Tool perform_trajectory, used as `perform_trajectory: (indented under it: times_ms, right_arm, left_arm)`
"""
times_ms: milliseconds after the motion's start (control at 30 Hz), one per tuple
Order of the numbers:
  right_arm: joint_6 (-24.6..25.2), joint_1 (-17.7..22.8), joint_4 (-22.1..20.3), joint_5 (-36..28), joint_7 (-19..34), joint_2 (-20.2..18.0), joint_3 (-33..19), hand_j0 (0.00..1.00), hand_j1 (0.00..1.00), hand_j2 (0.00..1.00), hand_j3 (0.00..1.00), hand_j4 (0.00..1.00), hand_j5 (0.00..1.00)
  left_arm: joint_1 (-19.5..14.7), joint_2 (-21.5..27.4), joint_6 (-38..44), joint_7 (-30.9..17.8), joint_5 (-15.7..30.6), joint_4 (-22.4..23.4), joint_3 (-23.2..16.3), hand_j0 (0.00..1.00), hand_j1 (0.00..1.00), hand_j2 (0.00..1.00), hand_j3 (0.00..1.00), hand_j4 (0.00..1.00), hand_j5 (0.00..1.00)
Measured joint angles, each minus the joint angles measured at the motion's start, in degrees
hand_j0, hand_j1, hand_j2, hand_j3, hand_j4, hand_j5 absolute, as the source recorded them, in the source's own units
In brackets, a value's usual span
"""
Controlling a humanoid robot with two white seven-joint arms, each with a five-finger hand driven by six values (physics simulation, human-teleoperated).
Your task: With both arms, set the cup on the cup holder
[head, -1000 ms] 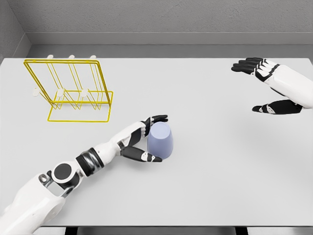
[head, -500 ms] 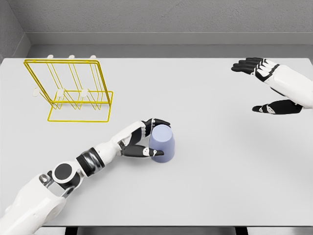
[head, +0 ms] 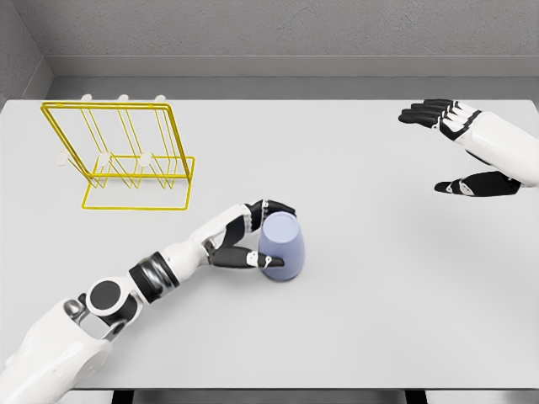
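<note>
One pale blue plastic cup [head: 280, 247] stands upside down on the white desk [head: 354, 278], axis nearly vertical, grasped by the left hand [head: 249, 238]; the right hand [head: 459, 147] hovers released.

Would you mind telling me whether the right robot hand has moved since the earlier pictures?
No. The right robot hand sits at the same spot over the table, equally far from the yellow cup holder.
</note>
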Motion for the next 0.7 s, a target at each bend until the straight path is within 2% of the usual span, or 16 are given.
perform_trajectory:
  times_ms: [200,633,700]
  right_arm:
    - [0.0,0.0,0.02,0.0,0.0,-0.01,0.0,1.0,1.0,1.0,1.0,1.0,1.0]
    - [0.0,0.0,-0.09,0.0,0.0,0.02,0.0,1.0,1.0,1.0,1.0,1.0,1.0]
    - [0.0,0.0,-0.09,0.0,0.0,0.02,0.0,1.0,1.0,1.0,1.0,1.0,1.0]
  left_arm:
    - [1.76,0.16,-0.01,-0.01,0.21,-2.47,2.13,0.71,0.71,0.71,0.71,0.71,0.71]
    - [1.85,1.25,-0.13,0.0,2.77,-4.97,4.81,0.71,0.71,0.71,0.71,0.71,0.71]
    - [2.82,1.32,-0.18,0.0,3.28,-5.61,5.53,0.71,0.71,0.71,0.71,0.71,0.71]
